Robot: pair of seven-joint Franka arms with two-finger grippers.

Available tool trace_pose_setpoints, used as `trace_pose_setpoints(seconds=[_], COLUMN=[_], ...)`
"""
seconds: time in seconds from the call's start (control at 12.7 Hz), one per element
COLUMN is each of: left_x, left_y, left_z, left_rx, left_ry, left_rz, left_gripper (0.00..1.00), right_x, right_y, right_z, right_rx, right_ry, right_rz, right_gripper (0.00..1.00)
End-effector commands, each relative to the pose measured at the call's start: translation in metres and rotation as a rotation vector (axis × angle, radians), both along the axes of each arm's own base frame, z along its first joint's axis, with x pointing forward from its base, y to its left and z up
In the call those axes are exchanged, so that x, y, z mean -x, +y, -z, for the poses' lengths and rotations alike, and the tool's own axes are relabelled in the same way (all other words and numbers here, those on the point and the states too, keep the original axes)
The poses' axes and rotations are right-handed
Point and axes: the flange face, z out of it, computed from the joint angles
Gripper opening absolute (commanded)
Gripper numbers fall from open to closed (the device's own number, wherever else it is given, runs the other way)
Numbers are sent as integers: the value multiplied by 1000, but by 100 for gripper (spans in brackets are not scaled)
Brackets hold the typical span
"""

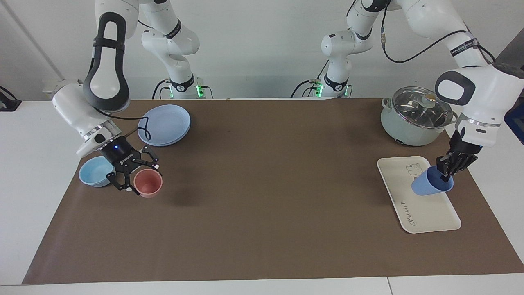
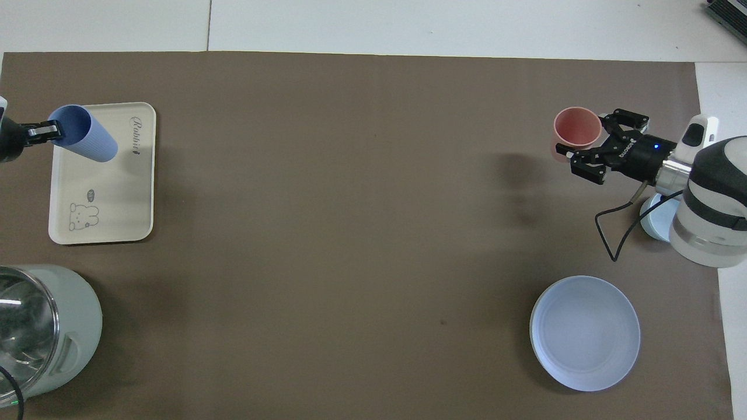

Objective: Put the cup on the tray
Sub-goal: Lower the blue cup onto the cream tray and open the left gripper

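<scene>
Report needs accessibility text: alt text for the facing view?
The left gripper holds the tapered periwinkle-blue plastic cup tilted over the cream-white rectangular tray. The right gripper holds a pink plastic cup beside a light-blue bowl.
</scene>
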Motion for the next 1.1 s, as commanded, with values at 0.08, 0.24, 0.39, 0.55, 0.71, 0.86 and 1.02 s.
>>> trace_pose_setpoints(seconds=[0.08, 0.24, 0.39, 0.55, 0.71, 0.86, 1.02], left_x=[-4, -7, -8, -9, -13, -20, -31], left_y=[18, 21, 24, 26, 26, 20, 13], left_z=[25, 39, 41, 39, 35, 22, -11], left_rx=[-27, -33, -34, -32, -29, -14, 12], left_ry=[-53, -63, -75, -71, -68, -38, 45], left_rz=[-23, -29, -38, -40, -40, -23, 12], left_gripper=[0, 0, 0, 22, 70, 100, 100], right_x=[2, 4, 6, 11, 16, 17, 17], right_y=[-16, -25, -29, -29, -31, -32, -35], right_z=[58, 64, 70, 76, 80, 79, 77], right_rx=[-91, -106, -130, -129, -132, -134, -143], right_ry=[-94, -113, -108, -94, -83, -84, -86], right_rz=[7, 9, 19, 24, 29, 32, 32], right_gripper=[0, 0, 0, 20, 99, 100, 100])
